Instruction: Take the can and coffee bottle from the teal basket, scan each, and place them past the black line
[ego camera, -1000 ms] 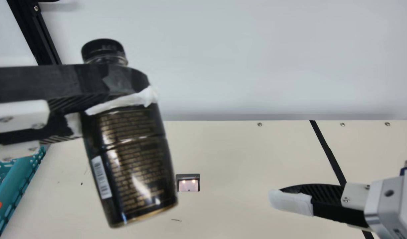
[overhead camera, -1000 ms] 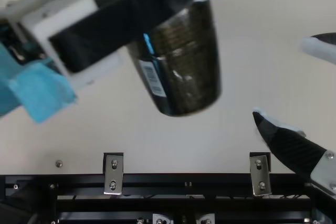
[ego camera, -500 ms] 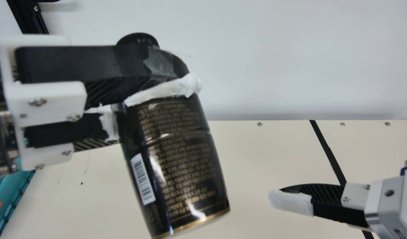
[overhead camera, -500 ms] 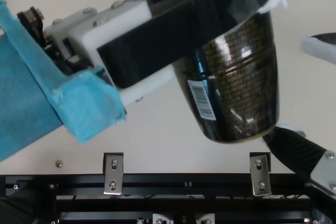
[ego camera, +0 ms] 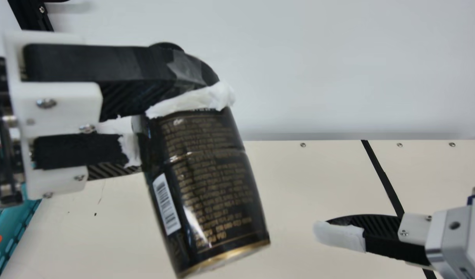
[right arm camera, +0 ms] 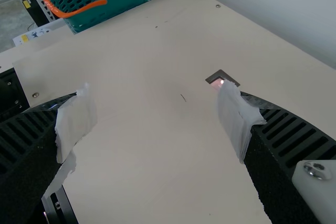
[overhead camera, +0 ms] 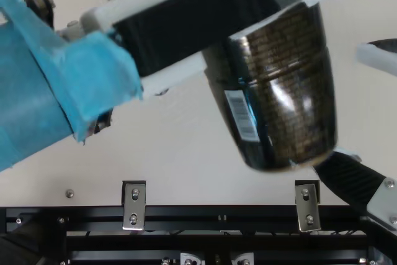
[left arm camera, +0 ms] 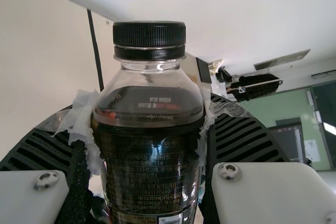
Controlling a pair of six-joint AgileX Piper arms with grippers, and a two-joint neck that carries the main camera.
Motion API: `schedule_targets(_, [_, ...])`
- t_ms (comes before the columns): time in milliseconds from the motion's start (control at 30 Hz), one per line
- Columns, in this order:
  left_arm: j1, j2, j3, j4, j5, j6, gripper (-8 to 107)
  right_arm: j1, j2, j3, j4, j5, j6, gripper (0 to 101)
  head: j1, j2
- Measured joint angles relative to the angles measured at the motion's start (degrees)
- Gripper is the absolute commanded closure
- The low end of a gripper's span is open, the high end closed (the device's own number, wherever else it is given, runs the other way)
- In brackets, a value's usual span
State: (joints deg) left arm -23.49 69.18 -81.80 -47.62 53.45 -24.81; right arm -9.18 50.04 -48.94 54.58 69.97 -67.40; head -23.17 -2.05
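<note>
black left fingers (ego camera: pixel 190 68) grip the dark-filled coffee bottle (ego camera: pixel 206 174), its base tilted toward five o'clock in the main view; the right fingers (ego camera: pixel 392 246) stand wide. at eight o'clock the teal basket (ego camera: pixel 16 223) is cut off, contents impossible to make out.

Bright, soft light covers the table (ego camera: pixel 299 186), with white glare streaking the glossy coffee bottle (ego camera: pixel 210 174).

Bottle (ego camera: pixel 194 135): white barcode label (ego camera: pixel 166 204) low on the side, near the base. Rows of fine gold print (ego camera: pixel 216 182) run across the adjacent dark face. Small pale print (left arm camera: pixel 160 99) at the shoulder. Wording: too small to read reliably.
</note>
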Motion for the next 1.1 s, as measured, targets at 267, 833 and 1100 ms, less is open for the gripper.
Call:
schedule_targets(267, [0.65, 3.15, -5.04, -1.29, 8.30, -6.15, 89, 0.00, 0.00, 0.00, 0.00, 0.00, 0.00, 0, -0.29, 0.00])
schedule_targets(833, [1.72, 2.68, -6.28, -3.64, 9.10, -9.54, 89, 0.00, 0.00, 0.00, 0.00, 0.00, 0.00, 0, -0.29, 0.00])
schedule_targets(1100, [1.94, -0.96, -1.86, -6.04, 4.56, -13.26, 89, 0.00, 0.00, 0.00, 0.00, 0.00, 0.00, 0, -0.29, 0.00])
